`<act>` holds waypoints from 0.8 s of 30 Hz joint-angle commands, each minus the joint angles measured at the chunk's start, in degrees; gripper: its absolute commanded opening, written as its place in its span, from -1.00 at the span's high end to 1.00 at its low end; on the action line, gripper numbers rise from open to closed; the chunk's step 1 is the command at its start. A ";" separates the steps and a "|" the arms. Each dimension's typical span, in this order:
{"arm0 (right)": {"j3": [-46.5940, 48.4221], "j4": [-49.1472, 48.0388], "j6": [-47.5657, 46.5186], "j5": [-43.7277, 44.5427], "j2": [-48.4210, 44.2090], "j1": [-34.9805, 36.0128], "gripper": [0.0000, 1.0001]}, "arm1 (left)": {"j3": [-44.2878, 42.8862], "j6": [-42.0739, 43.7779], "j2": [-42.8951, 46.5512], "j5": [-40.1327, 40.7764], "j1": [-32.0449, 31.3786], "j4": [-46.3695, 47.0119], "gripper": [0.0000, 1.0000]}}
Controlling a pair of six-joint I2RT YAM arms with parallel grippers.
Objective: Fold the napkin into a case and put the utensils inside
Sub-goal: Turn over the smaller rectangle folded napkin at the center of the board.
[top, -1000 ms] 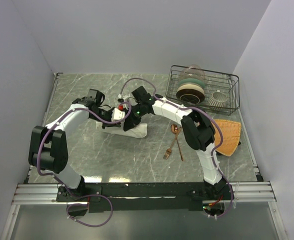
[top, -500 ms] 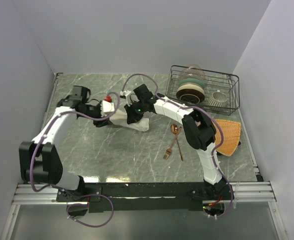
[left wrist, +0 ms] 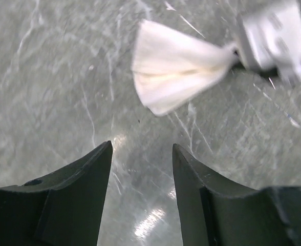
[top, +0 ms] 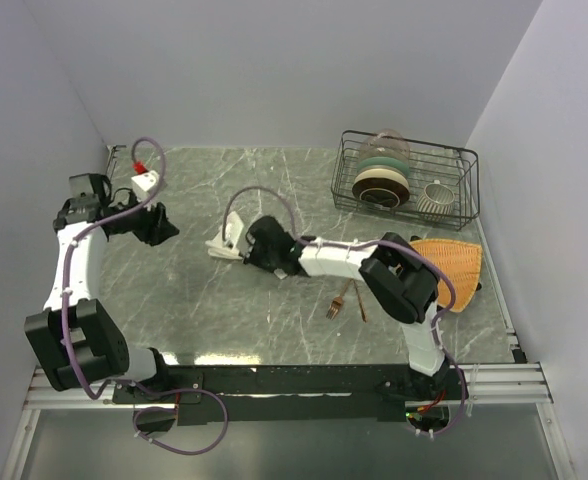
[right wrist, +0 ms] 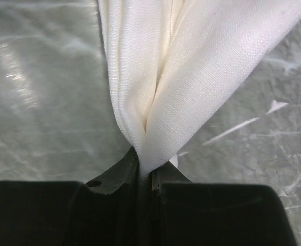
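Since the left gripper (left wrist: pixel 142 154) was drawn away from the cloth within the last second, the napkin (right wrist: pixel 160 77) is now held by 1 arm only. In the left wrist view its fingers are seen spread with nothing between them, over bare table (top: pixel 224 320). From above, that arm is seen pulled back toward the far left corner, well apart from the cloth. The right gripper (right wrist: pixel 144 165) is pressed together on a gathered edge of the napkin, which fans out from the pinch in 2 loose folds. Seen from above, the bundle has been shifted a little toward the left edge and now sits near the table's centre, bunched rather than laid flat. No narrow pocket is formed yet, so the folding step is judged unfinished. A fresh spreading or re-grip is likely to be needed before a case can be made. The copper fork (top: pixel 334 308) and spoon (top: pixel 360 310) are left lying right of centre, partly hidden beneath the right arm, near the orange woven mat (top: pixel 454 265) and outside the cloth.
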State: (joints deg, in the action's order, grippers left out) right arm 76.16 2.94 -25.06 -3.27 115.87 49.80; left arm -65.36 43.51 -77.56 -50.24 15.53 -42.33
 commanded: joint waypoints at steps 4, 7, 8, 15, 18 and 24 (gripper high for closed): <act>-7.34 -11.90 -8.25 14.77 -4.52 7.76 1.00 | 1.91 -10.81 -0.57 -4.43 5.30 2.86 -0.11; -9.36 -12.87 -8.78 15.49 -4.08 9.34 0.72 | 1.73 -11.16 -1.28 -4.52 5.56 2.52 -0.11; -9.71 -12.96 -8.78 15.22 -3.99 9.70 0.62 | 1.56 -10.81 -1.37 -4.52 5.65 2.34 -0.11; -10.95 -10.15 -7.11 14.17 -5.31 11.72 0.15 | 1.11 -8.70 -2.24 -5.48 6.00 0.23 -0.12; -10.95 -9.18 -7.11 12.76 -5.83 12.07 -0.08 | 1.20 -8.00 -2.25 -5.92 6.00 -0.39 -0.12; -9.37 -5.94 -5.45 8.73 -7.33 12.07 -0.63 | 1.20 -5.19 -2.42 -6.54 6.09 -2.67 -0.10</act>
State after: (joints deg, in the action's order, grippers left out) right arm 65.93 -6.55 -32.47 8.97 112.18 61.36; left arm -63.81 35.66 -79.77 -53.58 21.30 -42.76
